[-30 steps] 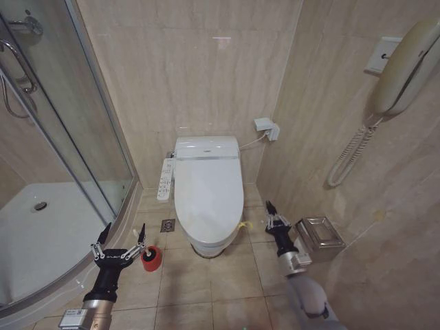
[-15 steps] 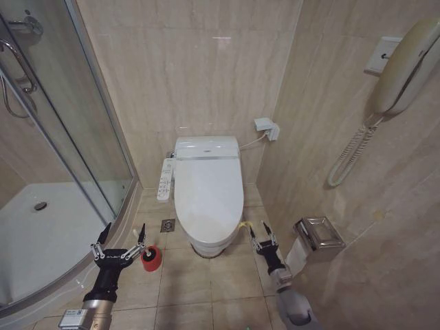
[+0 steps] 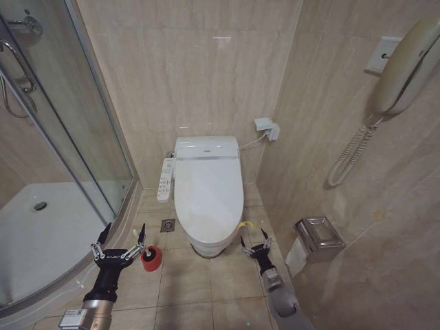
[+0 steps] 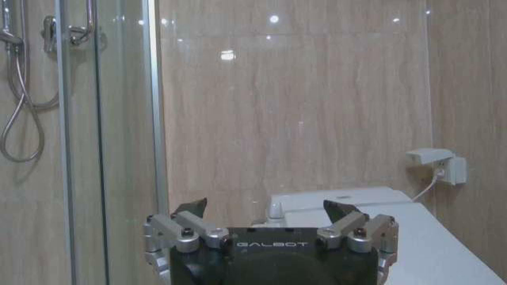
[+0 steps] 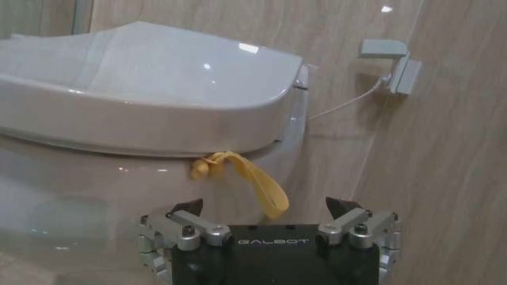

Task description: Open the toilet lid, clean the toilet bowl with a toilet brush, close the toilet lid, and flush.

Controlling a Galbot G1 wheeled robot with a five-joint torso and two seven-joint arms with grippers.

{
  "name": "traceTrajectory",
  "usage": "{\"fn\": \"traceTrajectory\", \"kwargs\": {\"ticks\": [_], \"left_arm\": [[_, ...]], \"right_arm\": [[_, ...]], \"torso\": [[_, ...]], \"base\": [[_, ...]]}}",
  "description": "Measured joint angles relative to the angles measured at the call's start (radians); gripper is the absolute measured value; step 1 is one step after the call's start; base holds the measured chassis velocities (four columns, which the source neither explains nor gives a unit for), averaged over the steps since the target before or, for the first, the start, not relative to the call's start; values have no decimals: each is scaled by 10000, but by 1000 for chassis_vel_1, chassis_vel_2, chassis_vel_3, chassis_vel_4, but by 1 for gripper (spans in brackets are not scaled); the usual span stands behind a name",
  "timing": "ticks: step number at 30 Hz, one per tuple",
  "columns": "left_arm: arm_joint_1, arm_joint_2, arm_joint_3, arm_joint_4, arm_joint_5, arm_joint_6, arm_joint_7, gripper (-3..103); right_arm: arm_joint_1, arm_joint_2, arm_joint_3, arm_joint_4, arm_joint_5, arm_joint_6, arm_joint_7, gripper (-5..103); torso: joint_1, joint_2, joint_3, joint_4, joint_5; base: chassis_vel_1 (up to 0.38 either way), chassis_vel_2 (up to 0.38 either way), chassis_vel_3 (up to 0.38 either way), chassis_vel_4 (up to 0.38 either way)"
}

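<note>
Lid (image 3: 208, 196) down on toilet, long axis front to back. Right gripper (image 3: 254, 247) nearest, jaws wide open, empty, low beside front rim; yellow loop (image 5: 252, 178) just ahead. Left gripper (image 3: 120, 246) open, empty, near brush holder (image 3: 150, 258).

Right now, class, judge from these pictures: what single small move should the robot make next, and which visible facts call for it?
Probably ease the right gripper forward to the yellow loop hanging under the toilet lid. The lid is down, so opening comes first; the open fingers already face the loop, close before it. The left gripper waits open above the red brush holder.
</note>
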Motion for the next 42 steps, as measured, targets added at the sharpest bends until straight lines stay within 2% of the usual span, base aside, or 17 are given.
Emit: {"fn": "traceTrajectory", "kwargs": {"ticks": [16,31,32,38,39,42], "left_arm": [[0,0,0,0,0,0,0,99],[0,0,0,0,0,0,-1,99],[0,0,0,0,0,0,0,99],[0,0,0,0,0,0,-1,99],[0,0,0,0,0,0,0,99],[0,0,0,0,0,0,0,99]], "right_arm": [[616,183,24,-605,-104,147,443,100],[775,144,55,-732,85,314,289,100],[772,134,54,-733,113,377,228,84],[700,99,45,-674,204,580,-40,84],[692,97,44,-662,222,586,-44,56],[674,69,39,-662,417,651,-265,56]], "torso": [[0,0,0,0,0],[0,0,0,-1,1],[0,0,0,-1,1],[0,0,0,-1,1],[0,0,0,-1,1],[0,0,0,0,1]], "base": [[0,0,0,0],[0,0,0,0],[0,0,0,0],[0,0,0,0],[0,0,0,0],[0,0,0,0]]}}
